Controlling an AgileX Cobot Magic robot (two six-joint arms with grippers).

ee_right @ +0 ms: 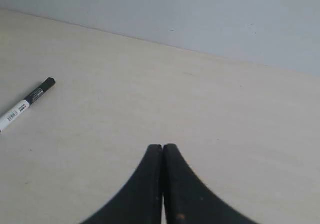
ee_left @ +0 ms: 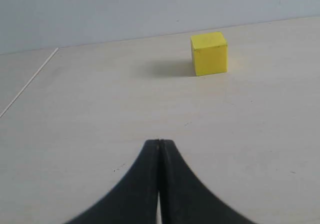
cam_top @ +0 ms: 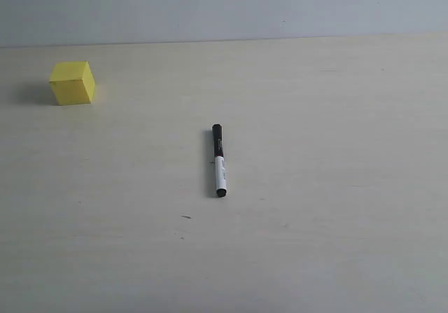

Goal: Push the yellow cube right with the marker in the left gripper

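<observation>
Left end effector (ee_left: 160,148) and right end effector (ee_right: 162,149) are pressed shut, empty. Marker (cam_top: 219,160) lies unheld on the bench (cam_top: 336,222); yellow cube (cam_top: 72,83) sits well apart, far left. Grasping and pushing both remain.

A pale wooden table (cam_top: 336,243) meets a plain grey-blue wall (cam_top: 224,5).

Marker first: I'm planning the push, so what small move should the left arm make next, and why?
Probably open the left end effector to go for the marker: its jaws are shut on nothing, and the marker lies free, unheld, well apart from the yellow cube.
</observation>
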